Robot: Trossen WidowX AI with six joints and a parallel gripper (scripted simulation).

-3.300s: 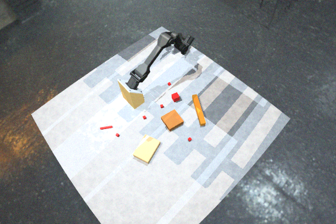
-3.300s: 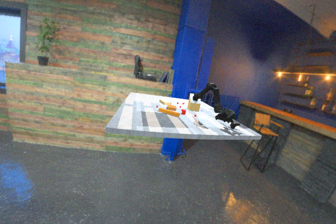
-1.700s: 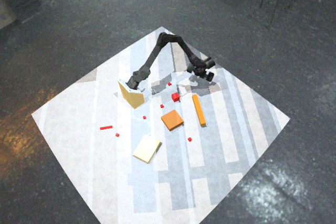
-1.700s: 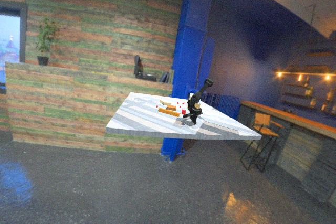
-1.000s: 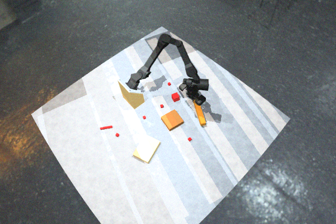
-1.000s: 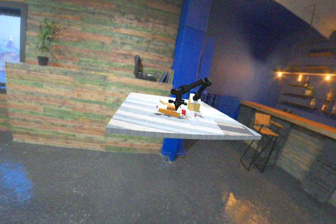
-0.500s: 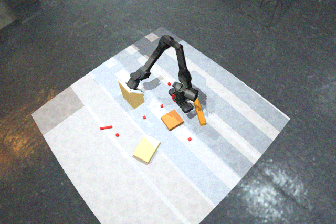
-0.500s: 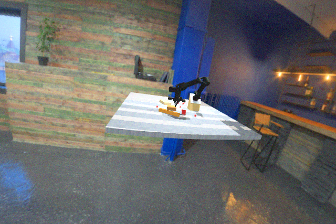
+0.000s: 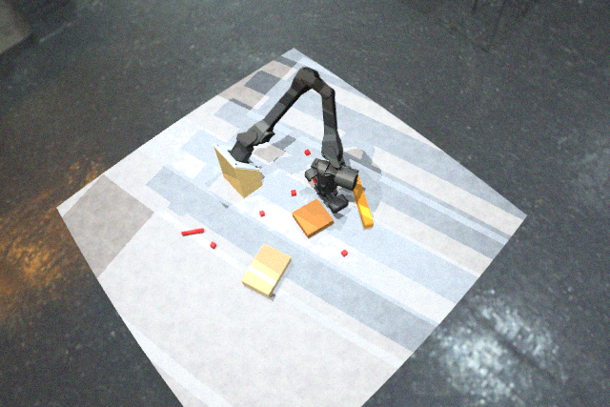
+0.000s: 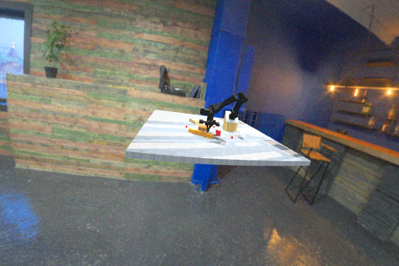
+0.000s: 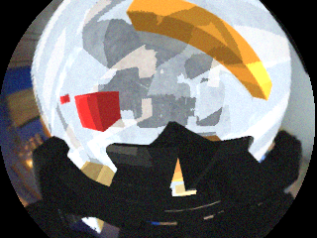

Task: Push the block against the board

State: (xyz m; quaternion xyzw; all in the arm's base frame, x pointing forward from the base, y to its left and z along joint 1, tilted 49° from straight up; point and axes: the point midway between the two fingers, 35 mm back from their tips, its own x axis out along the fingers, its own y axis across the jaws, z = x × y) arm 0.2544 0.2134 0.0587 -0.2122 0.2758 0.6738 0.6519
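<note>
The orange square block lies flat on the table; the gripper hides most of it in the wrist view. The long narrow orange board lies to its right in the top view. A gap separates them. My gripper is shut and empty, pointing down low between the block and the board. Whether it touches the block is hidden.
A red cube lies beside the gripper. A pale yellow flat piece lies beyond the block. A tan angled piece stands by the arm's base. Several tiny red cubes and a red stick are scattered around.
</note>
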